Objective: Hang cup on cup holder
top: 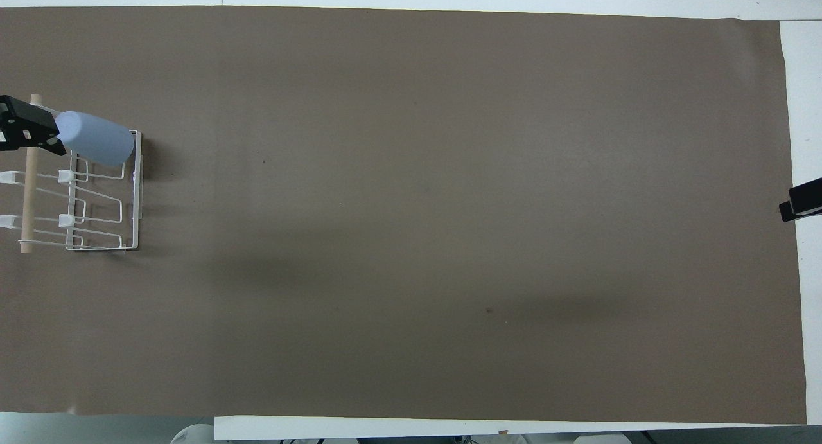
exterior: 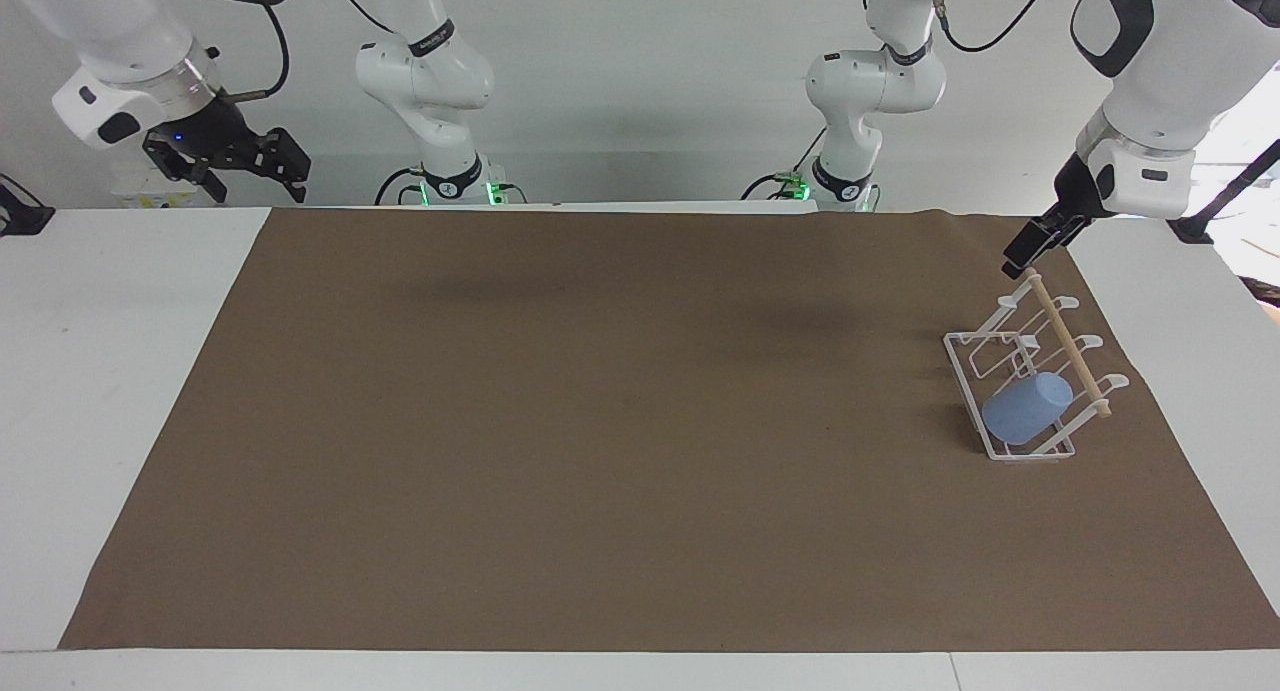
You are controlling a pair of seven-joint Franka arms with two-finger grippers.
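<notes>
Small light-blue plastic cup (exterior: 1027, 409) hanging tilted on white wire cup holder with wooden rod (exterior: 1038, 376), toward left arm's end of brown mat (exterior: 600, 421). Left gripper (exterior: 1028, 250) raised over holder's rod end, empty, fingers apart. Right gripper (exterior: 232, 161) waiting over the right arm's end of the table, fingers apart, empty.

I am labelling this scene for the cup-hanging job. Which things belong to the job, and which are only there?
Belong to the job:
- cup, on a prong of the rack
- cup holder
- left gripper, empty, up by the rack's wooden rod

Only there:
- right gripper, waiting
- brown mat
</notes>
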